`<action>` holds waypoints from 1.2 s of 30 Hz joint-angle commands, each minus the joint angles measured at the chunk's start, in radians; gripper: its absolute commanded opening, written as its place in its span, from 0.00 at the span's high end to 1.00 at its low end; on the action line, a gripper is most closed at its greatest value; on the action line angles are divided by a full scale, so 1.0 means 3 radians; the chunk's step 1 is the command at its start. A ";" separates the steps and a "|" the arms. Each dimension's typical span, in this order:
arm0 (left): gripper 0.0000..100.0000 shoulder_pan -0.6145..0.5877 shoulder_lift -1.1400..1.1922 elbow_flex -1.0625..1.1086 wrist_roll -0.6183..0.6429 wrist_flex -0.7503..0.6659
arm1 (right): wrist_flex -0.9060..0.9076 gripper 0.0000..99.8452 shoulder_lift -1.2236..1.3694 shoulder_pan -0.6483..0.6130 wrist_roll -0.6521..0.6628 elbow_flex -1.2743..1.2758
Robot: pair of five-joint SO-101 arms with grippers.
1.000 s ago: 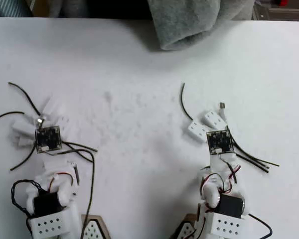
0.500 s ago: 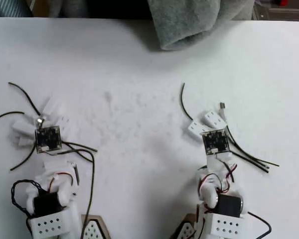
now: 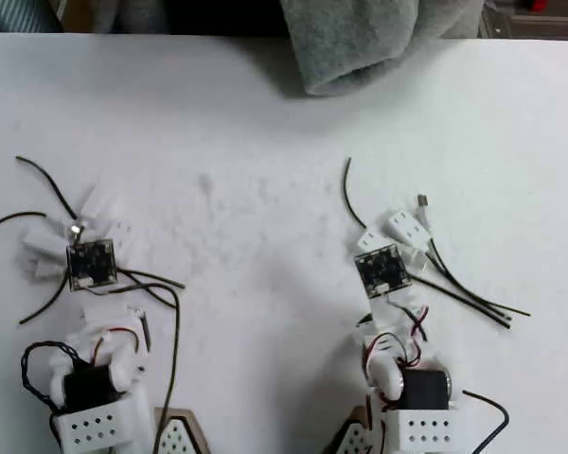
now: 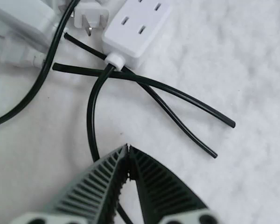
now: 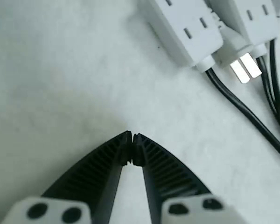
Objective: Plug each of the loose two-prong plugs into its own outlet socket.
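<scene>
Left gripper (image 4: 129, 149), clenched empty, sits over black cords (image 4: 177, 98); right gripper (image 5: 131, 138) likewise beside sockets (image 5: 186, 25).

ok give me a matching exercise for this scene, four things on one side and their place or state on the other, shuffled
1 grey cloth
2 left gripper
3 right gripper
4 loose plug in the right wrist view

a fingers shut over bare table
b prongs bare, beside a white socket block
c at the far table edge
d fingers shut over a black cable

Pairs: 1-c, 2-d, 3-a, 4-b
</scene>
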 commanded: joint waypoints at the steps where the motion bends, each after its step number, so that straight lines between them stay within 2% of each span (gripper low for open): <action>1: 0.98 -0.0023 -0.0003 -0.0005 0.0020 -0.0005 | -0.0043 0.98 -0.0023 -0.0146 0.0005 0.0036; 4: 0.98 -0.0023 -0.0003 -0.0005 0.0020 -0.0005 | -0.0192 0.98 -0.0028 -0.0171 0.0005 -0.0056; 8: 0.98 -0.0023 -0.0003 -0.0005 0.0020 -0.0005 | -0.0601 0.98 -0.0028 0.0299 -0.0026 -0.0460; 10: 0.98 -0.0023 -0.0003 -0.0005 0.0020 -0.0005 | -0.0872 0.97 -0.0023 0.0396 0.0005 -0.0762; 12: 0.98 -0.0023 -0.0003 -0.0005 0.0020 -0.0005 | -0.0892 0.91 0.0008 0.0396 0.0005 -0.1110; 16: 0.98 -0.0023 -0.0003 -0.0005 0.0020 -0.0005 | -0.0688 0.66 0.0013 0.0407 0.0000 -0.1693; 17: 0.98 -0.0023 -0.0003 -0.0005 0.0020 -0.0005 | -0.0652 0.64 0.0033 0.0412 0.0010 -0.1805; 19: 0.98 -0.0023 -0.0003 -0.0005 0.0020 -0.0005 | -0.0555 0.66 0.0187 0.0412 0.0230 -0.2000; 24: 0.98 -0.0023 -0.0003 -0.0005 0.0020 -0.0005 | -0.0488 0.73 0.1276 0.0386 0.0982 -0.2440; 32: 0.98 -0.0023 -0.0003 -0.0005 0.0020 -0.0005 | -0.0100 0.74 0.3613 -0.0222 0.1693 -0.3427; 36: 0.98 -0.0023 -0.0003 -0.0005 0.0020 -0.0005 | -0.0023 0.73 0.4601 -0.0182 0.1816 -0.3974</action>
